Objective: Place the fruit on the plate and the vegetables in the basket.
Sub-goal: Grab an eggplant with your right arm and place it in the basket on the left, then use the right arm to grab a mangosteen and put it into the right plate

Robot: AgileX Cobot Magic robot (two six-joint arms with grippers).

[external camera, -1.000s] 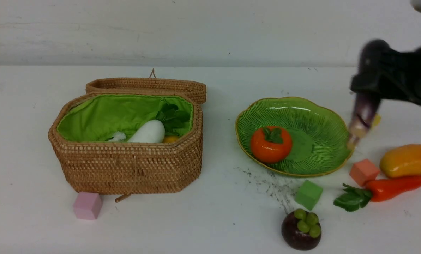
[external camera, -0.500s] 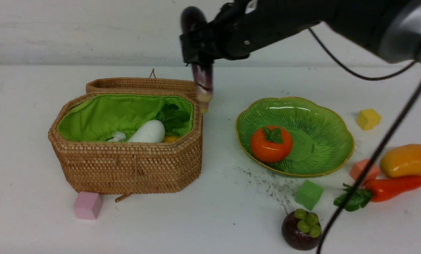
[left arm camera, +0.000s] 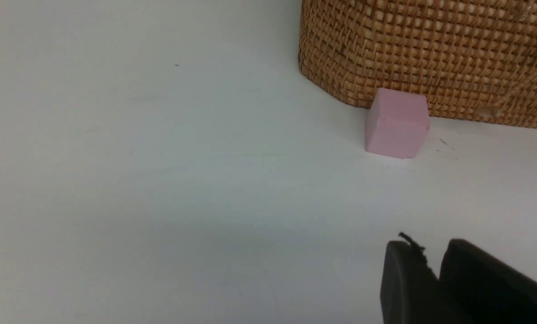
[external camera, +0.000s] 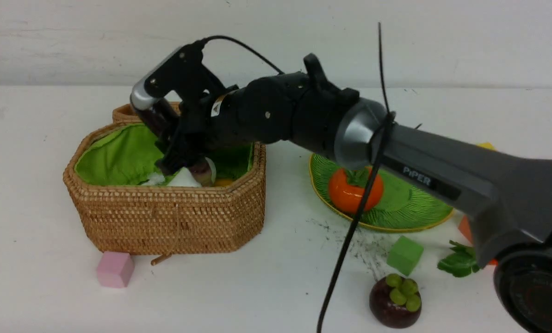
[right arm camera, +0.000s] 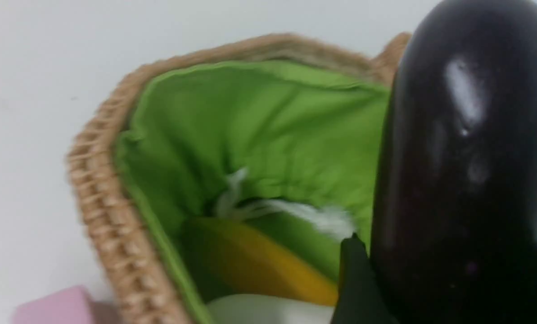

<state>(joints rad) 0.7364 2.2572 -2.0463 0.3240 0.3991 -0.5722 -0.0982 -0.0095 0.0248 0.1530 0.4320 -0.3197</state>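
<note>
- Holding the aubergine [external camera: 203, 170] over the open basket [external camera: 164, 217], the right pincer [external camera: 176, 152] is clamped across the dark upper body of the toy, one finger on each side.
- Location: the aubergine's pale lower end sits below the basket rim, just beside the white radish [external camera: 183, 179]. Whether the two touch cannot be told.
- Orientation: the long axis stands steeply tilted rather than plumb. The rounded dark end points up and towards the back of the basket; the purple-white end points down into the green lining.
- Handling, judged from the surface: the skin shows sharp highlights in the right wrist view, so treat it as a hard, smooth, slippery shell that does not give under pressure. It is probably light and unlikely to break on a short drop onto cloth.
- Grip point: take hold across the long axis on the thick part of the body. A grip near either tapered end is likely to squeeze the toy out of the jaws.
- Release: with the low end already inside, the toy should tip over onto the radish and the yellow curved piece [external camera: 223, 182] when freed.
- Left pincer [left arm camera: 432, 254]: fingers drawn together with only a slit between, holding nothing, low over the bench [left arm camera: 160, 180] near the pink cube [left arm camera: 397, 122].
</note>
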